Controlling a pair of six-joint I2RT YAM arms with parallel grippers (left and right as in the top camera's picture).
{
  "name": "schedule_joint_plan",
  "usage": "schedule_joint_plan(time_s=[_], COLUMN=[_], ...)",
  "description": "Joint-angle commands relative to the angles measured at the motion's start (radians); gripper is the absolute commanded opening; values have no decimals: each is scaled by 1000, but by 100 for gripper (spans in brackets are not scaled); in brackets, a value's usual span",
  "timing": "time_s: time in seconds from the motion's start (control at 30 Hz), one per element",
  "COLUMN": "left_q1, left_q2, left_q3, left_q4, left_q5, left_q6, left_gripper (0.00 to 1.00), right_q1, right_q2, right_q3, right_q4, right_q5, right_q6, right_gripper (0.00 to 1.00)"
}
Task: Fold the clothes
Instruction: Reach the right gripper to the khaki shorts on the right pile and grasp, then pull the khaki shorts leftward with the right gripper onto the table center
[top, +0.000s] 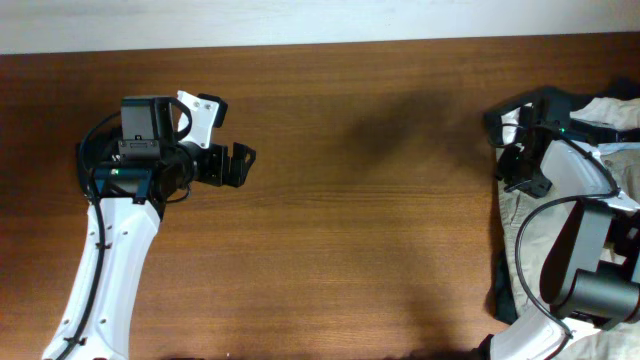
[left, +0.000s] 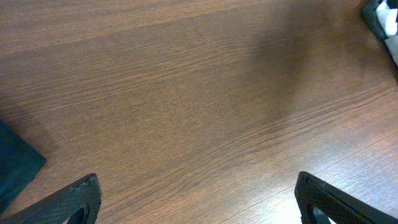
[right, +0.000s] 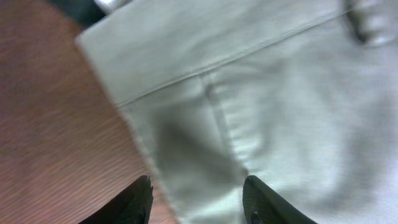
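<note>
Clothes (top: 508, 235) are heaped at the right edge of the counter (top: 350, 210), whose dark brown wood grain is seen smooth and bare across the middle. Within the heap, khaki shorts (right: 280, 93) of matte woven cotton are spread fairly flat. They are crossed by straight stitched seams and finished with a folded hem beside the wood. Black and white garments (top: 612, 112) are bunched toward the far right corner. The right gripper (right: 199, 200) is held released over the hem, with nothing pinched. The left gripper (left: 199, 202) is spread wide and empty over bare wood near the left edge. Trouble is judged likely if only one layer is caught, as the limp cloth would sag and bunch. Neighbouring garments could also be dragged along, since the right arm (top: 590, 285) is laid across the heap.
</note>
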Motion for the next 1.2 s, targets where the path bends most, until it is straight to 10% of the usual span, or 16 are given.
schedule_joint_plan(time_s=[0.0,0.07,0.37,0.47,0.67,0.83,0.97,1.17], left_q1=[-2,-2,-1,-1,-1,-1,-1,25], left_q2=[-2,-2,-2,-2,-2,-2,-2,-77], left_q3=[16,16,16,16,16,16,17,91], left_q4=[18,23,21,21,21,21,21,16], left_q5=[18,18,18,18,18,18,18,-42], left_q6=[-1,-1,3,2,2,2,2,2], left_gripper=[99,99,99,99,99,99,99,99], right_q1=[4,10,108,108,108,108,109,272], right_q2=[6,6,128,146,145,79,-23,-132], right_q3=[17,17,15,19,212,412,553,674], right_q4=[-10,-10,-14,-26,-208,-392,-423,-441], right_q5=[118,50,158,211,258,225,-208,-539], right_q6=[10,5,-18,21,28,1,-318,-271], right_gripper=[51,69,72,60,4,4,4,4])
